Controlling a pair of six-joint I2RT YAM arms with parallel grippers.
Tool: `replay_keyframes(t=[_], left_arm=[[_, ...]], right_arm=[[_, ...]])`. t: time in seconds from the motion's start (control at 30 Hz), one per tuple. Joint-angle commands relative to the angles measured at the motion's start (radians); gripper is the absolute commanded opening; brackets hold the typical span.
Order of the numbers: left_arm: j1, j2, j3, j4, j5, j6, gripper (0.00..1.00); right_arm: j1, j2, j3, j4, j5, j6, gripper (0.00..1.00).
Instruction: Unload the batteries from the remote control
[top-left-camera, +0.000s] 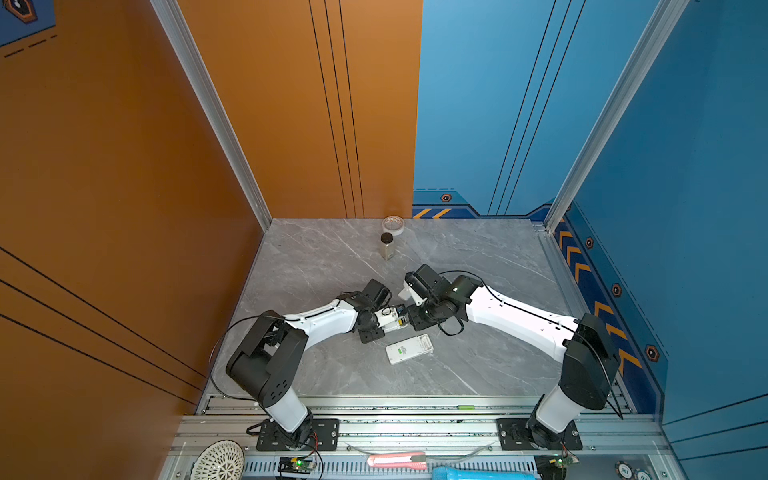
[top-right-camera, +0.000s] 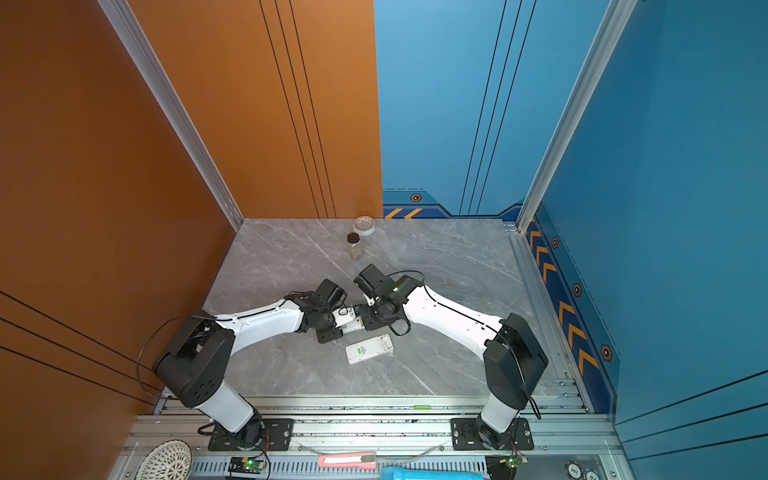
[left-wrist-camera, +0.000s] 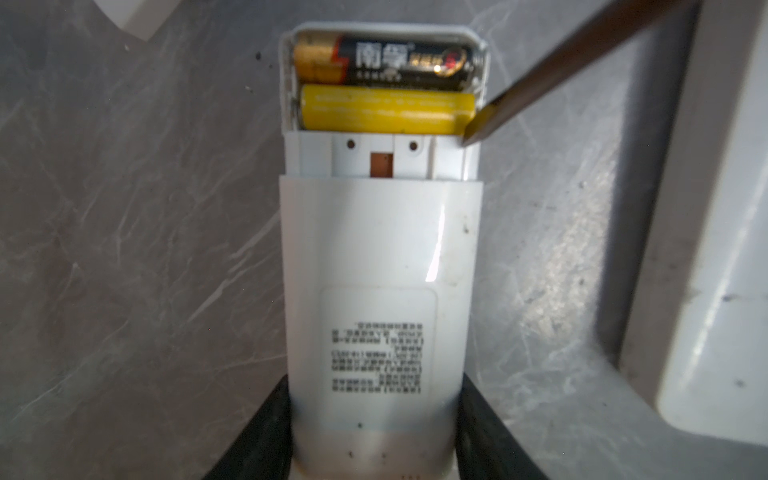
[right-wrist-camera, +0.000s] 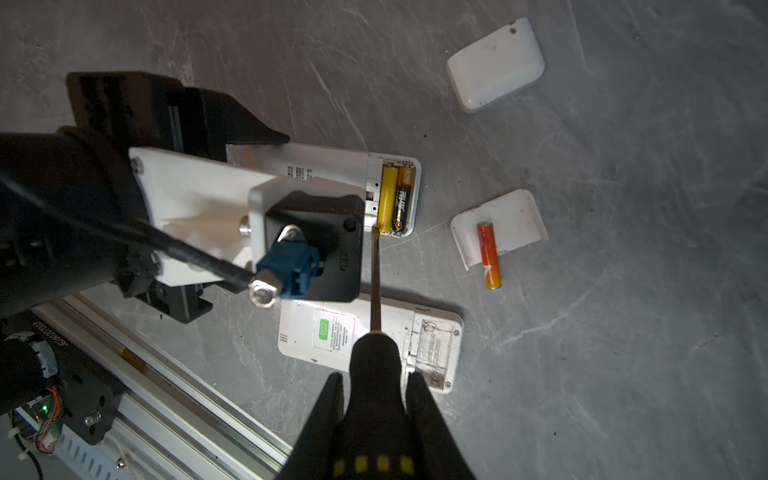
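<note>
My left gripper is shut on a white remote control, seen in a top view at mid-table. Its battery bay is uncovered and holds a yellow battery beside a black-and-gold battery. My right gripper is shut on the black-and-yellow handle of a screwdriver. The blade tip rests at one end of the yellow battery. An orange-red battery lies loose, partly on a white cover on the table.
A second white remote lies face down just in front of the grippers, bay uncovered. Another white cover lies further off. A small dark-capped bottle and a tape roll stand at the back of the grey marble table.
</note>
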Motion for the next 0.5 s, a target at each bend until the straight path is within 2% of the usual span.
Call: replay_keyframes(t=[0.0, 0.47], left_arm=[[-0.006, -0.009, -0.005, -0.009, -0.027, 0.016, 0.27], [-0.007, -0.002, -0.001, -0.009, -0.049, 0.016, 0.26]], right_arm=[[-0.01, -0.021, -0.022, -0.033, 0.022, -0.025, 0.0], [-0.019, -0.038, -0.034, -0.058, 0.043, -0.034, 0.0]])
